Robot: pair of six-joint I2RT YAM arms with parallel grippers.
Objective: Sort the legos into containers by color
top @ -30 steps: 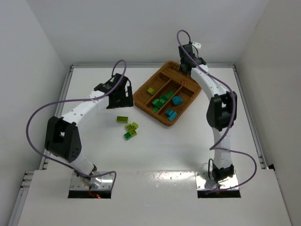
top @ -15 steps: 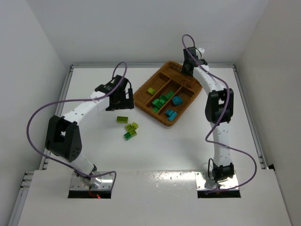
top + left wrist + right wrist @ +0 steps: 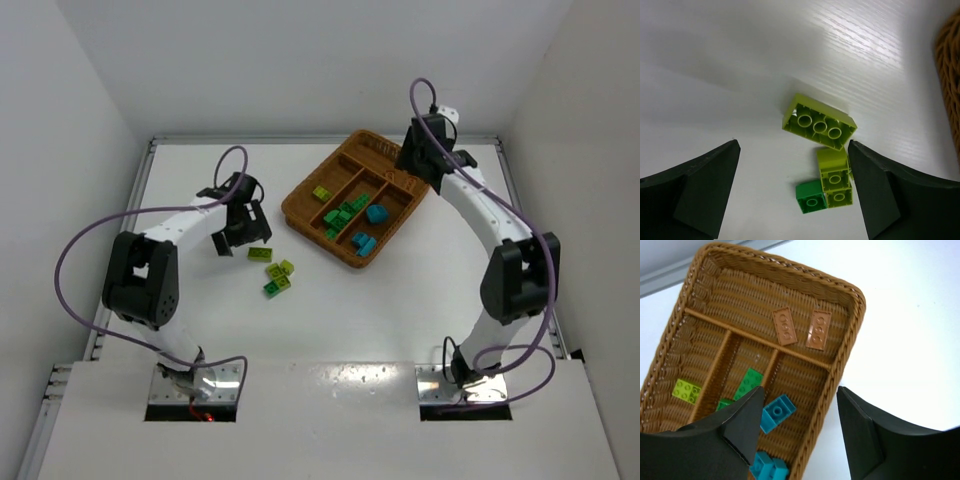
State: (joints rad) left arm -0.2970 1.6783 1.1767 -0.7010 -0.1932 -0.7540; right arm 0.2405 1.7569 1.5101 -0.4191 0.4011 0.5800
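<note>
Across the far half of the white worktop [image 3: 400, 310], the brown woven wicker rectangular tray [image 3: 320, 171] lay diagonally, its far corner near the back rail [image 3: 190, 140] and its right corner well apart from the side rail. A broad strip of worktop lay between its near corner and the arm bases. A narrower gap separated its left rim from the loose pieces: a long lime-yellow studded brick [image 3: 820, 121], three smaller lime-yellow bricks [image 3: 836, 175] just beside it, and a small dark green brick [image 3: 811, 196] touching one of those. Inside the tray, two brown-orange flat plates [image 3: 785, 326] sat in the short end section, and cyan-blue bricks [image 3: 776, 412], dark green bricks [image 3: 747, 382] and a lime-yellow square brick [image 3: 686, 390] each lay in their own long compartment. The left arm [image 3: 170, 225] rose from its base to a raised elbow, then reached towards the centre with the wrist bent down. The left pincer [image 3: 793, 145] hung spread wide and empty above the loose bricks. The right arm [image 3: 480, 205] bowed outward near the right edge and stretched to the tray's far right corner. The right pincer [image 3: 800, 390] hung there, parted and holding nothing, above the tray.
</note>
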